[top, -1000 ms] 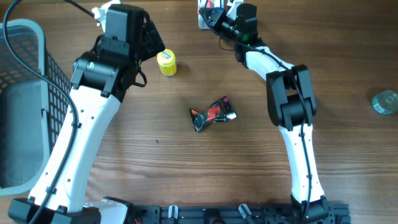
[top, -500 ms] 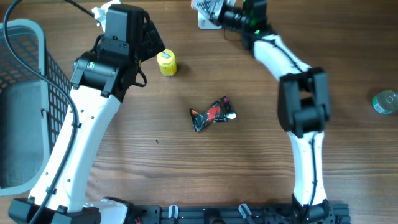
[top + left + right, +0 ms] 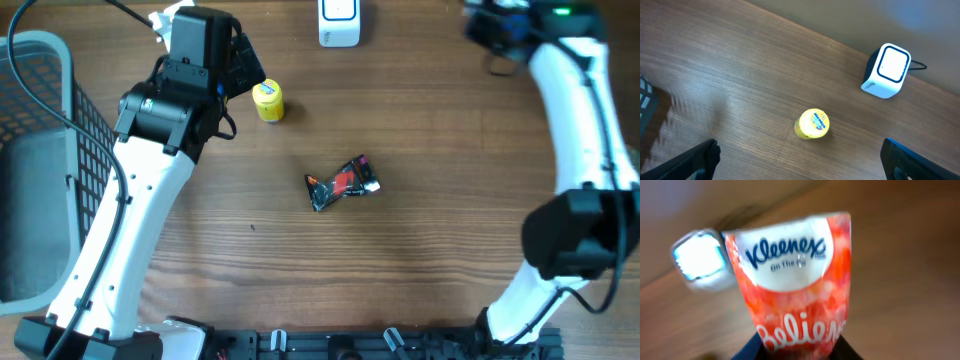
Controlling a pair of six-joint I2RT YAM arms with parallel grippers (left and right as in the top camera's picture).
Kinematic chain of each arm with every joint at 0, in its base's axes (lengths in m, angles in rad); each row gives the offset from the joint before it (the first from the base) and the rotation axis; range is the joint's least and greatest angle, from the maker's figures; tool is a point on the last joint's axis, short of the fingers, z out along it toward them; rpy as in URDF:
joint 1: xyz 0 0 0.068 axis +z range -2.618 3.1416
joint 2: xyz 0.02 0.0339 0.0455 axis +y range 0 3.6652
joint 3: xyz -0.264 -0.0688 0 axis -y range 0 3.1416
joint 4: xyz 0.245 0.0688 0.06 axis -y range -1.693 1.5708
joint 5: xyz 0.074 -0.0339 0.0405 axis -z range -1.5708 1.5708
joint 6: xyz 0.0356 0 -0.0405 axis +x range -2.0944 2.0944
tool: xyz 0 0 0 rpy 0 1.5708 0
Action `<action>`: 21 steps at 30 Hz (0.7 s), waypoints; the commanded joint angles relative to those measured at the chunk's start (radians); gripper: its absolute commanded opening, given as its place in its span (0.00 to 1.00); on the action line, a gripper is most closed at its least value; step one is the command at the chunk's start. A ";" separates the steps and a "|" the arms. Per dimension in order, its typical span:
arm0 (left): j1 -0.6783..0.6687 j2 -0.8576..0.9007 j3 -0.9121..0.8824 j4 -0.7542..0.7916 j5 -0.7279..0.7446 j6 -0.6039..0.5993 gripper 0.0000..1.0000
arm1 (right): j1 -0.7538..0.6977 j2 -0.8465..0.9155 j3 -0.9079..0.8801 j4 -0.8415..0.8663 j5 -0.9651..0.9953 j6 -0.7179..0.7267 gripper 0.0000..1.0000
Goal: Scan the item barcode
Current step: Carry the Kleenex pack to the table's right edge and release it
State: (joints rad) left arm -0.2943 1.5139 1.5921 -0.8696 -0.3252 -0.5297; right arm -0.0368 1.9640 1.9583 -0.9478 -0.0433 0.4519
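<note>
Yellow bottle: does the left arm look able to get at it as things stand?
Probably yes. The left gripper hangs open over the yellow bottle, which stands on the table apart from the scanner, with nothing in between.

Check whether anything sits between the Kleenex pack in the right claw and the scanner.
Nothing visible does. The right claw holds the pack, with only bare table between it and the scanner.

Tissue pack (image 3: 795,280) is showing orange-red mottling, a white patch and blue lettering. Scanner (image 3: 887,71) is showing white, one dark side. Bottle (image 3: 812,124) showing yellow. Wrapper (image 3: 343,184) showing black and red. Bench (image 3: 300,270) showing brown woodgrain. Basket (image 3: 35,38) showing grey.
</note>
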 commanded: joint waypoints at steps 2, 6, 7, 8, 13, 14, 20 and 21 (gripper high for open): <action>0.004 0.007 -0.005 0.006 -0.005 -0.003 1.00 | -0.194 -0.009 -0.003 -0.148 0.182 -0.032 0.05; 0.004 0.007 -0.005 -0.003 -0.005 -0.002 1.00 | -0.379 -0.007 -0.004 -0.275 0.200 0.031 0.05; 0.004 0.007 -0.005 -0.004 -0.005 -0.002 1.00 | -0.419 -0.006 -0.010 -0.284 0.209 0.034 0.05; 0.004 0.007 -0.005 -0.003 -0.005 -0.002 1.00 | -0.455 -0.006 -0.022 -0.284 0.209 0.035 0.06; 0.004 0.007 -0.005 -0.003 0.004 -0.003 1.00 | -0.611 -0.004 -0.130 -0.231 0.208 0.048 0.13; 0.003 0.007 -0.005 -0.003 0.014 -0.002 1.00 | -0.634 -0.004 -0.168 -0.211 0.205 0.049 0.15; 0.004 0.007 -0.005 -0.005 0.021 -0.002 1.00 | -0.702 -0.004 -0.372 -0.125 0.244 0.098 0.18; 0.004 0.007 -0.005 -0.007 0.021 -0.002 1.00 | -0.707 -0.004 -0.398 -0.110 0.250 0.103 0.18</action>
State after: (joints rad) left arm -0.2943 1.5143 1.5921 -0.8742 -0.3134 -0.5297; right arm -0.7254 1.9633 1.6539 -1.0908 0.1581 0.5072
